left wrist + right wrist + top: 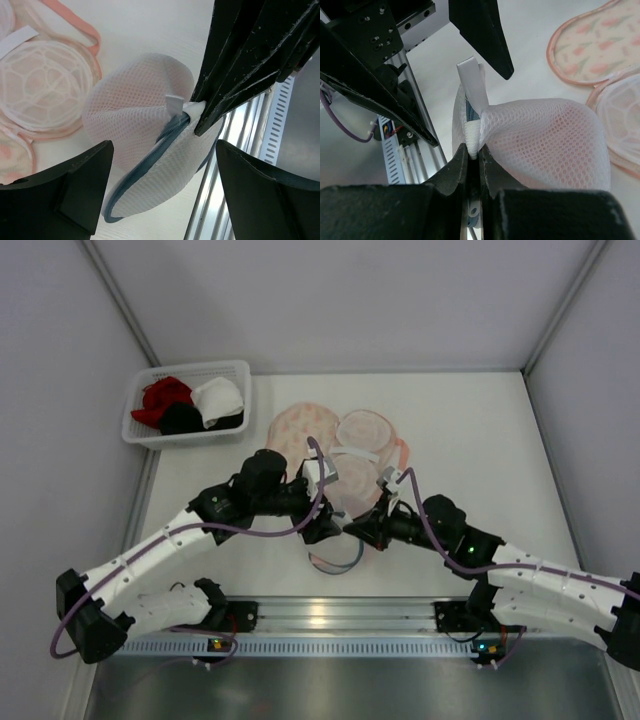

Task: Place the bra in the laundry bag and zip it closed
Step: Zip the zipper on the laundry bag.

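Note:
The peach floral laundry bag (pixel 298 432) lies open on the table, with its mesh half (pixel 365 440) beside it; it also shows in the left wrist view (pixel 45 85) and the right wrist view (pixel 600 45). Nearer the arms is a white mesh pouch (pixel 335 558) with a blue-grey zip (pixel 145 160). Pale pink shows through its mesh (pixel 555 145); I cannot tell whether that is the bra. My right gripper (pixel 474 155) is shut on the pouch's white tab (pixel 471 137). My left gripper (pixel 164 165) is open, with its jaws on either side of the pouch's zip edge.
A white basket (pixel 190 368) at the back left holds red (pixel 160 395), black (pixel 180 418) and white (pixel 218 398) garments. A metal rail (pixel 320 615) runs along the table's near edge, just under the pouch. Grey walls close in the left, right and back.

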`<control>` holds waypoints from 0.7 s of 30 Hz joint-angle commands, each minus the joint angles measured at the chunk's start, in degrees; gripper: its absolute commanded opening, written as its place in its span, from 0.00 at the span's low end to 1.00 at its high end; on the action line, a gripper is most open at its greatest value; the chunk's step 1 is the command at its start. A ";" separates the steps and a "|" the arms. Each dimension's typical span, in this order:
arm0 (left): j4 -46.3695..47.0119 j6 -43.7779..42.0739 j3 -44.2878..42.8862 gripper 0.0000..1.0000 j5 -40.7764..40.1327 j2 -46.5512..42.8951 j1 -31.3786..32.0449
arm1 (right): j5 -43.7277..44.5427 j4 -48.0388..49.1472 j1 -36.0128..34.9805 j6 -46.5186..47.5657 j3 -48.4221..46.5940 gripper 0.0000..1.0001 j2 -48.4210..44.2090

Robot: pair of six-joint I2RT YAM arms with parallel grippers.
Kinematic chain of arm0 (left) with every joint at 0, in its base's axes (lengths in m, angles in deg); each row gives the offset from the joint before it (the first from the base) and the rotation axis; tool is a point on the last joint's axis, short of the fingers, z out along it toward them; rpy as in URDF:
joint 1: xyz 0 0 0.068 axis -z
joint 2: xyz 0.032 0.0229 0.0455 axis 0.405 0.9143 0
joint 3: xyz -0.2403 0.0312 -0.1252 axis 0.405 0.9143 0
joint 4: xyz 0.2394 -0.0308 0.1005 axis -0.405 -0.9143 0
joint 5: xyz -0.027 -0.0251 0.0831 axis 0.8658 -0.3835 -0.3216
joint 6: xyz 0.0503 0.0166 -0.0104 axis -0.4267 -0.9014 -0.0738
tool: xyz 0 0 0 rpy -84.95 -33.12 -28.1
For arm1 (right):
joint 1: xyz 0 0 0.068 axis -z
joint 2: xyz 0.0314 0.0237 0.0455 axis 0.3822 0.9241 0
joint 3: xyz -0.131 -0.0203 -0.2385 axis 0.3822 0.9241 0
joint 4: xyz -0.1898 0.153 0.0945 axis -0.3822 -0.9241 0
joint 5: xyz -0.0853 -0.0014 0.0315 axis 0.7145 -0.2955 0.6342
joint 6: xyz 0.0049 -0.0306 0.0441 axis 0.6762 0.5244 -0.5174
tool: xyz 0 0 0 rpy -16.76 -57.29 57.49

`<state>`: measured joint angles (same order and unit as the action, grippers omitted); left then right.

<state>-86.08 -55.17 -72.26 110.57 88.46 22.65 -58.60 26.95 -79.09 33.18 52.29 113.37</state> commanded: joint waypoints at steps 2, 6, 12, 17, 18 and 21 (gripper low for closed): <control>1.44 -3.54 -0.84 0.81 5.63 1.29 -0.14 | -2.04 3.57 -0.68 1.29 -1.12 0.00 -1.67; 1.70 -3.72 -1.28 0.78 8.01 4.28 -0.14 | -3.45 3.66 -0.68 1.47 -1.30 0.00 -2.01; 3.72 -3.63 -2.34 0.47 8.71 6.48 -0.14 | -4.68 3.13 -0.68 1.38 -0.86 0.00 -2.98; 6.62 -3.02 -1.03 0.00 8.62 4.38 -0.14 | -1.79 1.03 -0.68 0.51 -1.30 0.00 -2.81; 7.50 -2.93 -0.85 0.00 8.97 3.94 -0.14 | -1.00 -1.07 -0.68 0.33 -1.73 0.00 -2.46; 7.68 -3.01 -0.23 0.00 8.63 3.05 -0.14 | 1.82 -4.95 -0.51 -2.04 -3.58 0.38 -2.10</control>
<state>-84.80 -57.56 -72.30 120.23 94.08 23.24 -58.03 25.27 -78.98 33.18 51.61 111.73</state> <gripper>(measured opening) 0.061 0.309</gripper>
